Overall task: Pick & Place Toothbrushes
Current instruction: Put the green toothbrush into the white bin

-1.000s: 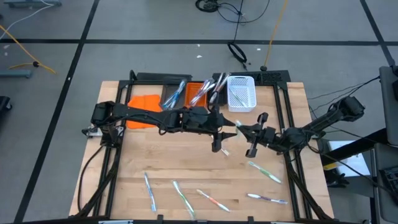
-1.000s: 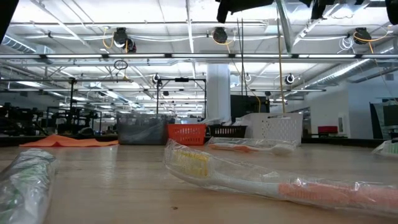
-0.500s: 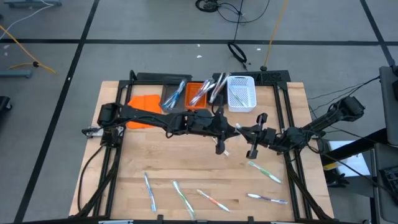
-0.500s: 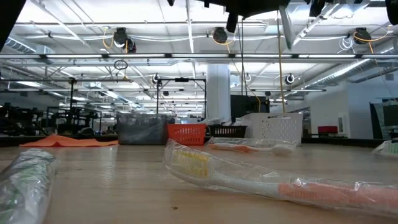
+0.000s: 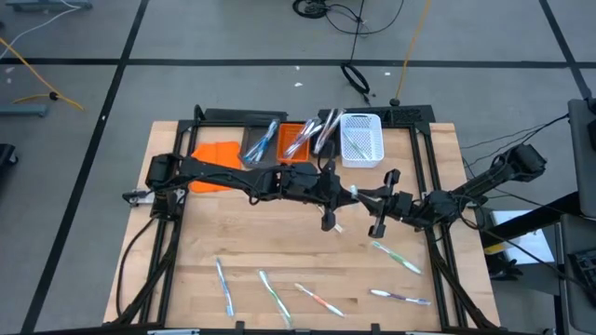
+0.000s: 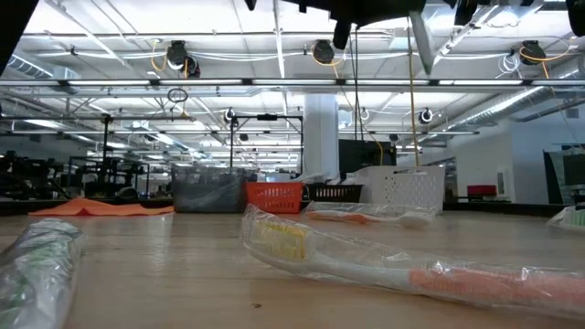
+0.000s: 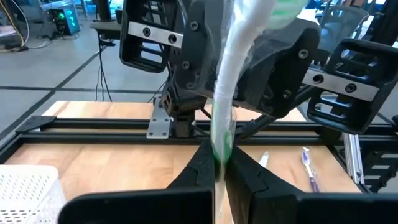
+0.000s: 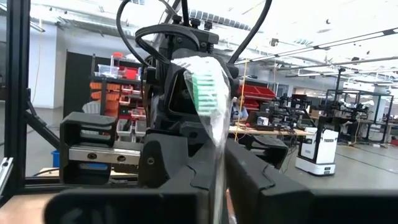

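Two grippers meeting mid-table — left gripper [image 5: 343,197], right gripper [image 5: 358,194], loose toothbrushes [image 5: 317,300] nearer the front edge

Pale wood tabletop [image 5: 279,251], matt w/ visible grain. Slim white plastic toothbrushes [image 6: 402,265] in glossy, crinkly clear wrap. White plastic mesh bin [image 5: 361,140].

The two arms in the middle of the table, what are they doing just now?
They are passing a wrapped toothbrush between them above the table. The left claw is shut on its handle, while the right claw pinches the same green-bristled brush. More toothbrushes lie on the near table edge, and some fill the bins at the back.
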You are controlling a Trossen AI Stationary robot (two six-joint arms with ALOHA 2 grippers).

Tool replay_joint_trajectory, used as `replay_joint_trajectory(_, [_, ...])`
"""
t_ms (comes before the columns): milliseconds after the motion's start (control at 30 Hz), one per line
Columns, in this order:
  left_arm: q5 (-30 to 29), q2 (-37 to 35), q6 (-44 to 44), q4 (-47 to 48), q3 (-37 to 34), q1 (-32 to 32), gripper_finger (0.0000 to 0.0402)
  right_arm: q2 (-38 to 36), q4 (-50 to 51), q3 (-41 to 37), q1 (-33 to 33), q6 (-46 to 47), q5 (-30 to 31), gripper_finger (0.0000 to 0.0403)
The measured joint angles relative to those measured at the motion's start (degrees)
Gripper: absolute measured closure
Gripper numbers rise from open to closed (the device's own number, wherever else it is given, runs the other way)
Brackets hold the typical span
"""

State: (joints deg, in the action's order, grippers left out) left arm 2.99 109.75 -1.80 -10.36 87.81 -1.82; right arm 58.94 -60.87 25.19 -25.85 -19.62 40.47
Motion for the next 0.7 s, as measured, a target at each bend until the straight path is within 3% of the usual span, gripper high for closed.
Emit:
replay_joint_trajectory(400, [-0.29, -3.77, 1.12, 4.41, -0.11, 0.99, 0.0399, -0.04, 3.06, 0.02, 0.0, -0.3, 0.2, 0.0218])
replay_joint_trajectory(700, [-0.66, -7.07, 2.09, 7.06, -0.07, 2.14, 0.0399, 0.18, 11.84, 0.02, 0.36, 8.45, 0.22, 0.0184])
